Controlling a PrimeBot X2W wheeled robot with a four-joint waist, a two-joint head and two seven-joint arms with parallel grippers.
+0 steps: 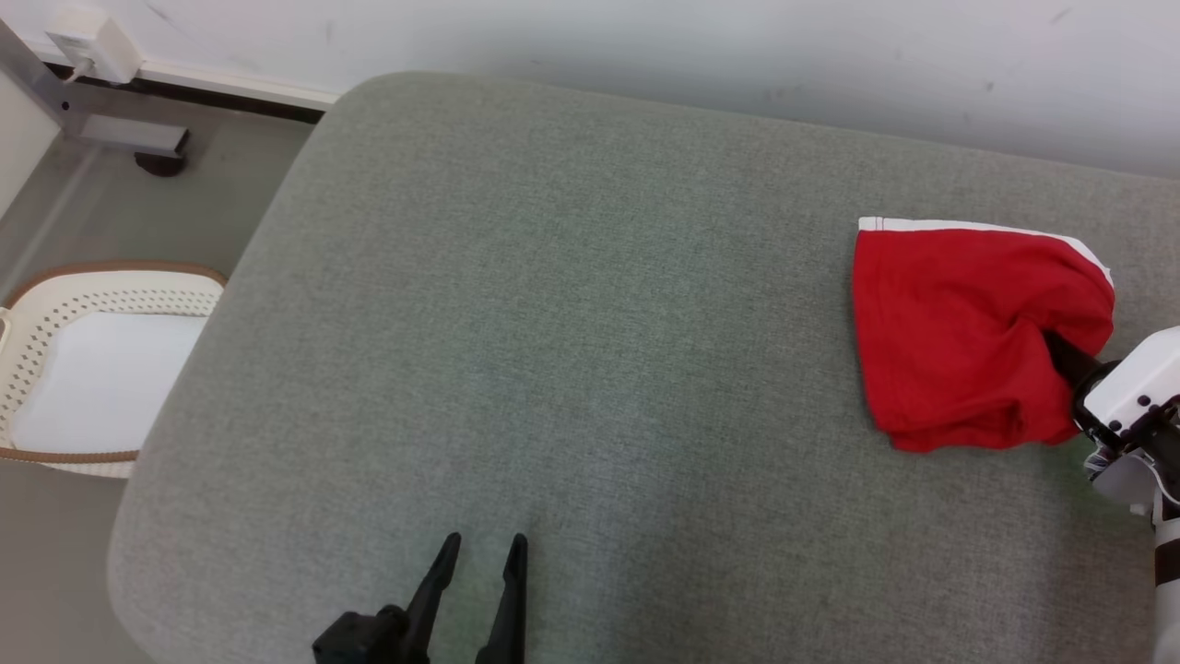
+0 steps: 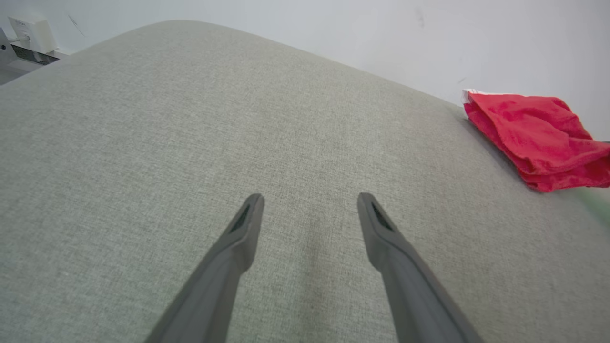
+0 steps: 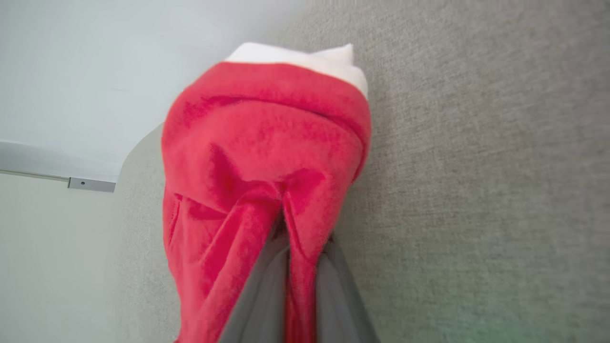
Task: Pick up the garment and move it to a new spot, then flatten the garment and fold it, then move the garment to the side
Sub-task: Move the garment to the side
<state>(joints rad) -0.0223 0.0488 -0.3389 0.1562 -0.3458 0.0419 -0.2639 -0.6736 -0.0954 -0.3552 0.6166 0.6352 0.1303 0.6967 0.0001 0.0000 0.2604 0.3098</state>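
The garment is red with a white band along its far edge, lying bunched at the right side of the grey-green cushioned surface. My right gripper comes in from the right edge and is shut on a pinch of the red cloth; in the right wrist view the fabric is squeezed between the two dark fingers. My left gripper hovers open near the front edge, far from the garment, with nothing between its fingers.
A cream perforated laundry basket stands on the floor to the left. A metal frame leg and a white wall box sit at the far left by the white wall.
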